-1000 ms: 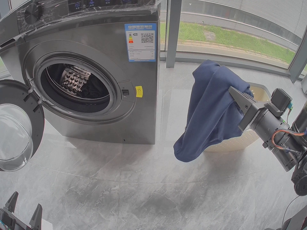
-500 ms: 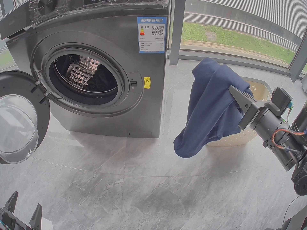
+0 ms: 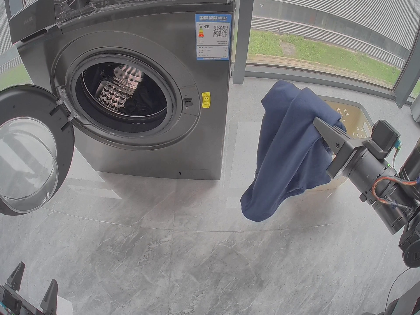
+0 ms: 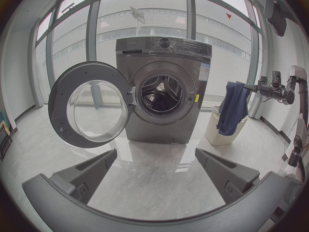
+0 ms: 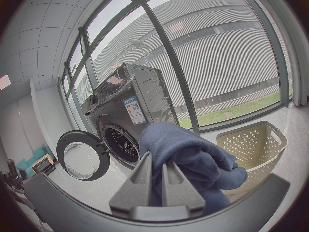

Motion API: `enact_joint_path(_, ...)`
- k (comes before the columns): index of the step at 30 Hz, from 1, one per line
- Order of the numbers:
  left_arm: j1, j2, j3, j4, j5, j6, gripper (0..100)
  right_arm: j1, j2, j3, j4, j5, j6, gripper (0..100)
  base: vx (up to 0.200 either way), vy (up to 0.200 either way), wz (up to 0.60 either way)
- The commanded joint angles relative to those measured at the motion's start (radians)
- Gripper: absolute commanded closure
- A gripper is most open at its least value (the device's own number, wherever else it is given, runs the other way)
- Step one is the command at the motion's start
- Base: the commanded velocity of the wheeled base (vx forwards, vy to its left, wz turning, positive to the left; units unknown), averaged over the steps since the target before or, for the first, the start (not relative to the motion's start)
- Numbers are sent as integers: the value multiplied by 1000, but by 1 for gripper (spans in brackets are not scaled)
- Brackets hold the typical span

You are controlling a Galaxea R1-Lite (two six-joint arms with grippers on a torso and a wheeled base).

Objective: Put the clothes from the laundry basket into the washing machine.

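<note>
The right pincer [image 3: 320, 128] gripped a bunched fold of the navy garment [image 3: 288, 149], which hung limp beneath it beside the laundry basket [image 3: 359, 120]; soft and light, the cloth seemed best held by gathered folds.

Right end effector [image 3: 318, 125] raised, clamped tight, left end effector [image 3: 36, 274] low, spread

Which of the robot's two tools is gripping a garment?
The right tool, shut on the navy garment hanging in front of the laundry basket. The left tool is open and holds nothing.
</note>
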Motion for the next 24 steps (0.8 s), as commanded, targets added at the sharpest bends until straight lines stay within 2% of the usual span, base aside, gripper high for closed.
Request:
enact_joint_path(1,0,-18,18,0,0,0,0,1,2,-1,0,0,0,100,0,200,0)
enact_joint_path(21,0,-18,18,0,0,0,0,1,2,-1,-2,0,0,100,0,200,0)
enact_joint_path(24,0,-18,18,0,0,0,0,1,2,1,-2,0,1,100,0,0,0)
